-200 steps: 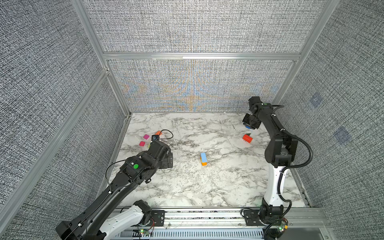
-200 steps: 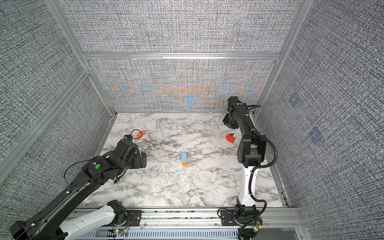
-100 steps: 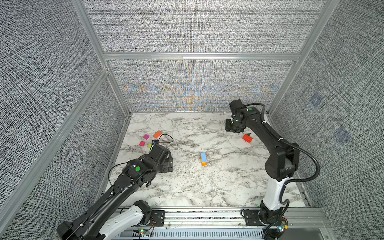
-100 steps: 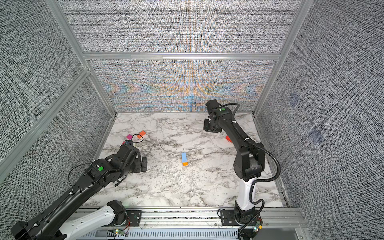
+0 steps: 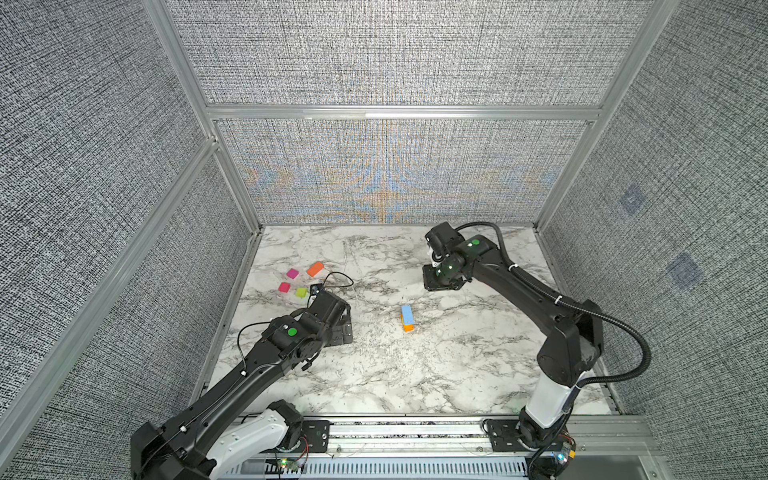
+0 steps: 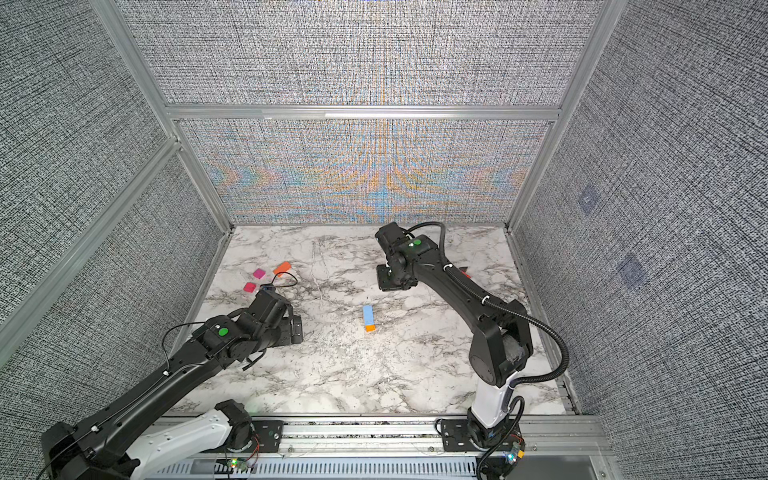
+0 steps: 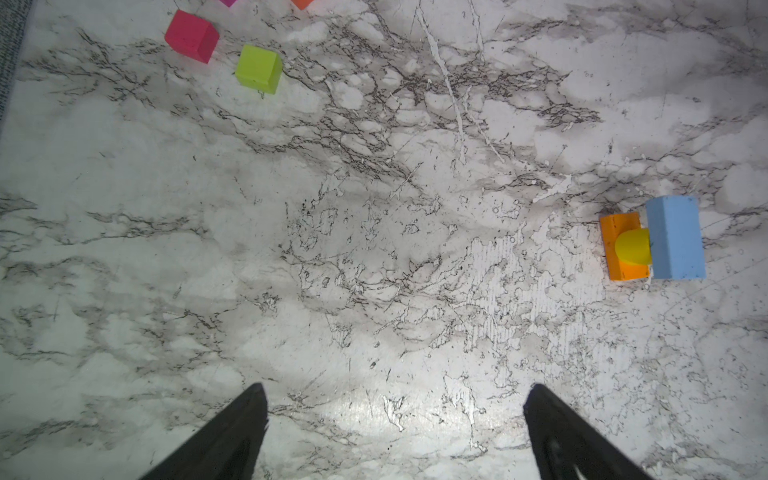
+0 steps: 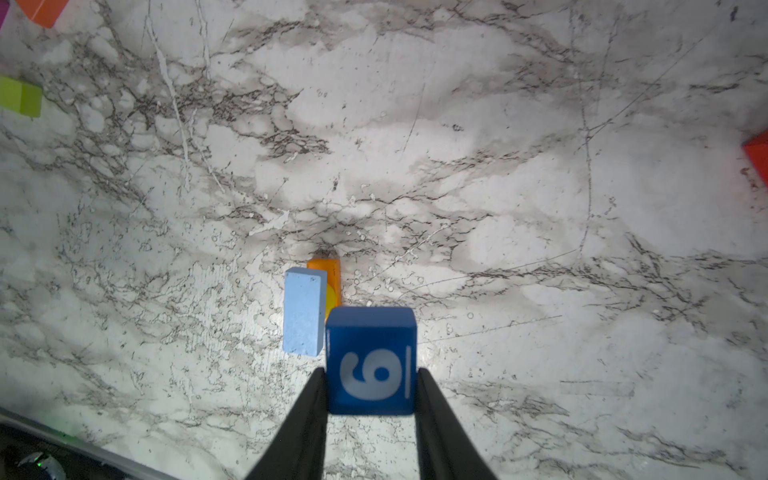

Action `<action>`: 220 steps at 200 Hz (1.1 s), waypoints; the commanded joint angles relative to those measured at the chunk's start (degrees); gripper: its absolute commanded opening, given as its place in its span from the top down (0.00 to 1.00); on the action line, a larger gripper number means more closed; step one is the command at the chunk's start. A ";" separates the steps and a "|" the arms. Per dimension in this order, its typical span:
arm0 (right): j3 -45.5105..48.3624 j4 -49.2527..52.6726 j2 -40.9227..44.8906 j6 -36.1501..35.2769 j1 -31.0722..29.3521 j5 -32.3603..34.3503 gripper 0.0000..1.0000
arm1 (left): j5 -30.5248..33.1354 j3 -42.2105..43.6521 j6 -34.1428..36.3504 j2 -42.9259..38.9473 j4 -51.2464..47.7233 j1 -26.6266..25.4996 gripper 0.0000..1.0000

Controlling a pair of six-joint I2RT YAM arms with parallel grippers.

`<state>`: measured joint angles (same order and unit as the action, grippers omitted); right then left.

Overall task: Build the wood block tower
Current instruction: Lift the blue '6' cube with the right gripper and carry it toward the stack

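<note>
The wood block tower [image 5: 407,318] [image 6: 368,318] stands mid-table, a light blue block [image 7: 675,237] [image 8: 304,311] over an orange base [image 7: 623,249], with a rounded yellow piece [image 7: 631,251] showing between them. My right gripper [image 8: 370,374] is shut on a dark blue cube [image 8: 370,361] with a white numeral, held in the air beside the tower and behind it in both top views [image 5: 442,282]. My left gripper [image 7: 392,399] is open and empty, well above bare marble left of the tower [image 5: 336,322].
Loose blocks lie at the back left: a magenta one [image 5: 292,273], a pink-red one [image 5: 284,287] [image 7: 191,35], a yellow-green one [image 5: 301,292] [image 7: 258,68] and an orange-red slab [image 5: 315,269]. A red block [image 8: 758,158] [image 6: 465,273] sits behind the right arm. Grey fabric walls enclose the table.
The right arm swung from the back right corner toward the middle, carrying the dark blue cube. The left arm drew back toward the front, uncovering the loose blocks.
</note>
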<state>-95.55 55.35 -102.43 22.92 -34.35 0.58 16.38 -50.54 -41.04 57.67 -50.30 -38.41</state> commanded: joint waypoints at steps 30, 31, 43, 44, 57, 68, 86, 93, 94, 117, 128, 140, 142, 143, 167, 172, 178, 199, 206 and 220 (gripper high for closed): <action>0.32 -0.77 -0.85 2.25 -3.68 0.22 0.65 | 0.14 2.49 -1.37 0.25 3.55 0.29 0.01; 0.34 -0.77 -0.89 2.32 -3.78 0.26 0.65 | 0.18 2.57 -1.35 0.25 3.59 0.33 0.01; 0.37 -1.01 -1.39 3.19 -4.69 0.17 0.65 | 0.21 3.15 -1.33 0.38 3.95 0.53 0.01; 0.41 -1.07 -1.46 3.27 -4.77 0.19 0.65 | 0.18 3.21 -1.33 0.40 3.97 0.53 0.01; 0.42 -1.34 -2.12 4.52 -5.66 0.78 0.65 | 0.07 3.89 -1.31 0.56 4.57 0.69 0.01; -0.34 -0.24 -3.20 6.17 -6.03 2.01 0.65 | -0.11 4.54 -1.62 0.68 5.31 0.80 0.01; -0.97 0.29 -4.68 7.84 -6.38 2.11 0.65 | -0.73 5.87 -2.17 1.14 6.88 0.95 0.01; -0.81 -0.13 -5.03 8.40 -6.60 2.14 0.65 | -0.82 6.30 -2.44 1.42 7.34 0.97 0.01; -0.79 -0.23 -5.05 8.43 -6.65 2.14 0.65 | -0.91 6.36 -2.50 1.45 7.42 1.02 0.01; -0.34 -1.36 -5.63 9.97 -7.40 3.02 0.65 | -1.41 7.38 -3.07 2.39 8.83 1.15 0.01; -0.35 -1.60 -6.13 10.52 -7.69 3.36 0.65 | -1.57 7.78 -3.16 2.64 9.40 1.13 0.01; -0.17 -2.06 -6.54 11.15 -7.83 3.29 0.65 | -1.92 8.31 -3.26 2.88 10.11 1.24 0.01; -0.17 -2.22 -6.64 11.22 -7.84 3.25 0.65 | -2.00 8.39 -3.26 2.93 10.29 1.19 0.01; -0.12 -2.24 -6.68 11.25 -7.88 3.18 0.65 | -2.03 8.42 -3.26 2.95 10.34 1.21 0.01; -0.83 -2.23 -8.25 11.66 -8.42 3.03 0.65 | -2.43 9.34 -3.35 3.35 11.45 1.32 0.01; -1.10 -2.16 -8.65 11.67 -8.54 3.11 0.65 | -2.50 9.43 -3.35 3.57 11.55 1.32 0.01; -1.39 -2.06 -9.00 11.64 -8.72 3.11 0.65 | -2.48 9.56 -3.26 3.70 11.75 1.32 0.01; -1.91 -2.05 -10.33 11.92 -8.89 3.16 0.65 | -2.40 9.84 -3.07 4.37 12.15 1.39 0.01; -2.03 -2.10 -10.62 12.08 -8.89 3.14 0.65 | -2.46 9.91 -3.08 4.54 12.28 1.49 0.01; -2.40 -2.19 -11.36 12.37 -9.08 3.11 0.65 | -2.79 10.03 -3.04 4.74 12.64 1.46 0.01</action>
<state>-97.14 53.10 -112.88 34.24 -43.27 2.96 13.96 -40.69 -44.12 62.06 -39.05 -37.04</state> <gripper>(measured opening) 0.351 0.989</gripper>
